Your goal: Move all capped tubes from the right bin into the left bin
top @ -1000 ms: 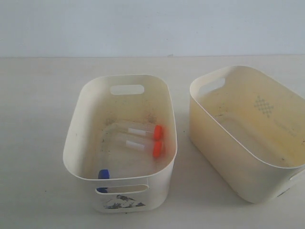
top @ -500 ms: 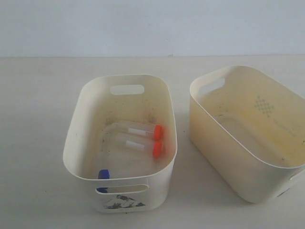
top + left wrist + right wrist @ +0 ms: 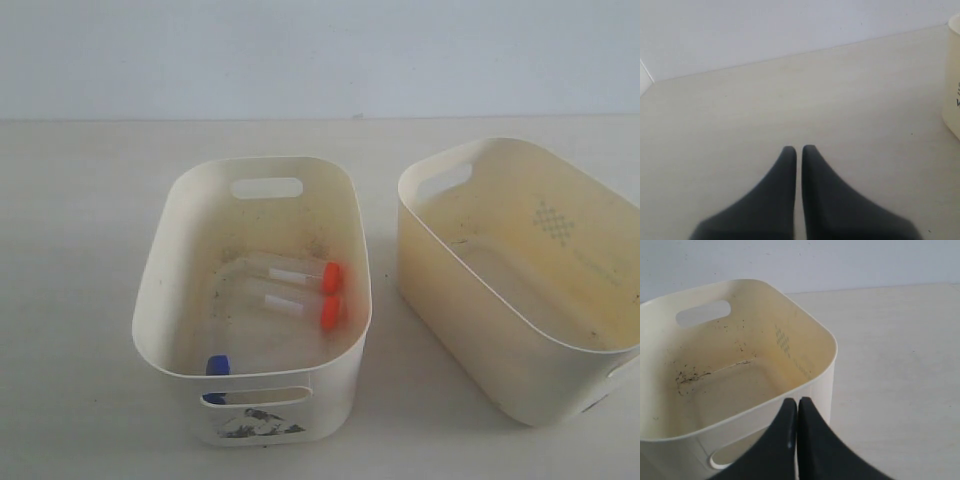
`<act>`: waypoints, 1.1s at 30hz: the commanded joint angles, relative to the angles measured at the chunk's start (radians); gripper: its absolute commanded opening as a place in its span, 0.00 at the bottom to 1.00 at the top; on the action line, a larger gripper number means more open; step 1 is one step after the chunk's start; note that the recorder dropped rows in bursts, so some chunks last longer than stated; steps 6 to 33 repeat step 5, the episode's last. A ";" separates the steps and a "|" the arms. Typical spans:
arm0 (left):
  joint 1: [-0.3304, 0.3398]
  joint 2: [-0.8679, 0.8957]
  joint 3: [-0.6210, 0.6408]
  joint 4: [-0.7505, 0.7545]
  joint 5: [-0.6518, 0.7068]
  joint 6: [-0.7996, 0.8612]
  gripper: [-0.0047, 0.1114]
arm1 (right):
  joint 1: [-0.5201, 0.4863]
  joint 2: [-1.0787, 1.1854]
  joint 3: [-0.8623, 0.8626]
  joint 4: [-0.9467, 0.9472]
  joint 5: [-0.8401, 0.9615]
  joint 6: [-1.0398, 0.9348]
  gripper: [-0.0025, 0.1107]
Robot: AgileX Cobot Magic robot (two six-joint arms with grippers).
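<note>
Three capped tubes (image 3: 285, 275) lie in left bin (image 3: 150, 300), toward the table (image 3: 80, 200) near edge: blue-capped tube (image 3: 217, 365) at the near wall, orange-capped pair (image 3: 288, 303) side by side behind it. Right bin (image 3: 470, 320) sits beside it, toward the right edge. Left gripper (image 3: 799, 149) fingers pressed together over bare table. Right gripper (image 3: 797, 401) fingers also together, by right bin's rim.

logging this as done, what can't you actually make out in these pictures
1. Blue-capped tube: the exterior view shows only the cap; the near wall of the left bin hides the body.
2. Right bin: the exterior view's edge cuts its right end, and its own near wall hides some floor.
3. Torn label on the left bin: too small to read.
</note>
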 commanded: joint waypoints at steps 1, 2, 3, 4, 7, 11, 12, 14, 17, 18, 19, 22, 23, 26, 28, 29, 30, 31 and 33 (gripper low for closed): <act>-0.001 0.000 -0.004 -0.003 -0.004 -0.010 0.08 | -0.001 -0.005 -0.001 0.000 -0.004 -0.001 0.02; -0.001 0.000 -0.004 -0.003 -0.004 -0.010 0.08 | -0.001 -0.005 -0.001 0.000 -0.004 -0.001 0.02; -0.001 0.000 -0.004 -0.003 -0.004 -0.010 0.08 | -0.001 -0.005 -0.001 0.000 -0.004 -0.001 0.02; -0.001 0.000 -0.004 -0.003 -0.004 -0.010 0.08 | -0.001 -0.005 -0.001 0.000 -0.004 -0.001 0.02; -0.001 0.000 -0.004 -0.003 -0.004 -0.010 0.08 | -0.001 -0.005 -0.001 0.000 -0.004 -0.001 0.02; -0.001 0.000 -0.004 -0.003 -0.004 -0.010 0.08 | -0.001 -0.005 -0.001 0.000 -0.004 -0.001 0.02; -0.001 0.000 -0.004 -0.003 -0.004 -0.010 0.08 | -0.001 -0.005 -0.001 0.000 -0.004 -0.001 0.02; -0.001 0.000 -0.004 -0.003 -0.004 -0.010 0.08 | -0.001 -0.005 -0.001 0.000 -0.004 -0.001 0.02; -0.001 0.000 -0.004 -0.003 -0.004 -0.010 0.08 | -0.001 -0.005 -0.001 0.000 -0.004 -0.001 0.02; -0.001 0.000 -0.004 -0.003 -0.004 -0.010 0.08 | -0.001 -0.005 -0.001 0.000 -0.004 -0.001 0.02; -0.001 0.000 -0.004 -0.003 -0.004 -0.010 0.08 | -0.001 -0.005 -0.001 0.000 -0.004 -0.001 0.02; -0.001 0.000 -0.004 -0.003 -0.004 -0.010 0.08 | -0.001 -0.005 -0.001 0.000 -0.004 -0.001 0.02; -0.001 0.000 -0.004 -0.003 -0.004 -0.010 0.08 | -0.001 -0.005 -0.001 0.000 -0.004 -0.001 0.02; -0.001 0.000 -0.004 -0.003 -0.004 -0.010 0.08 | -0.001 -0.005 -0.001 0.000 -0.004 -0.001 0.02; -0.001 0.000 -0.004 -0.003 -0.004 -0.010 0.08 | -0.001 -0.005 -0.001 0.000 -0.004 -0.001 0.02; -0.001 0.000 -0.004 -0.003 -0.004 -0.010 0.08 | -0.001 -0.005 -0.001 0.000 -0.004 -0.001 0.02; -0.001 0.000 -0.004 -0.003 -0.004 -0.010 0.08 | -0.001 -0.005 -0.001 0.000 -0.004 -0.001 0.02; -0.001 0.000 -0.004 -0.003 -0.004 -0.010 0.08 | -0.001 -0.005 -0.001 0.000 -0.004 -0.001 0.02; -0.001 0.000 -0.004 -0.003 -0.004 -0.010 0.08 | -0.001 -0.005 -0.001 0.000 -0.004 -0.001 0.02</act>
